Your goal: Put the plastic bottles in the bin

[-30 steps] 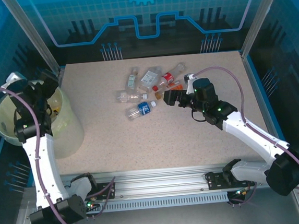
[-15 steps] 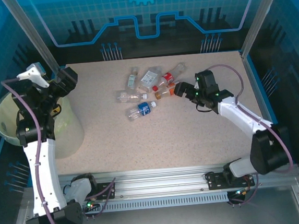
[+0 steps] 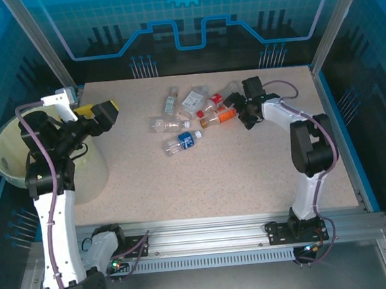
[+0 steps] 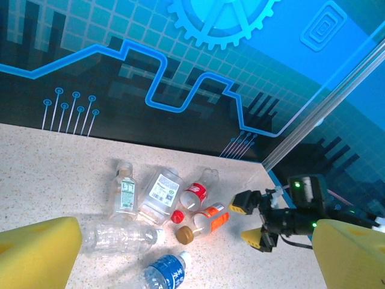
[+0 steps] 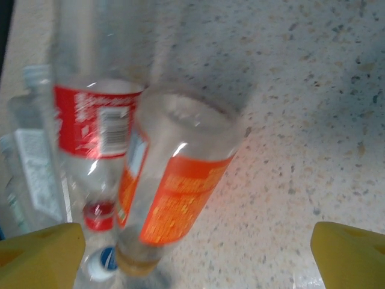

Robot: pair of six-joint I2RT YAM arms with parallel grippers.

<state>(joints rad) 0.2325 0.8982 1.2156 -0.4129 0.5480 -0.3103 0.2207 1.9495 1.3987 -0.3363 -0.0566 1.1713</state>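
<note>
On the speckled table [image 3: 203,177] the plastic bottles [image 3: 178,124] are clustered far-centre, one orange-labelled bottle [image 5: 174,198] is bracketed by the wide-open right fingers [image 5: 42,253], so closing is judged next, while the left fingers [image 4: 36,253] are held open and empty by the bin [image 3: 90,170] at the left.

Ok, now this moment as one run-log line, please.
left end effector: open, empty, near bin | right end effector: open, facing orange-label bottle, no grip yet | other bottles: lying on table

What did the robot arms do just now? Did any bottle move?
The left gripper swung right, off the bin and toward the plastic bottles, open and empty. The right gripper reached farther in, up to the orange-labelled bottle, open, nothing gripped. The bottles lie where they were.
</note>
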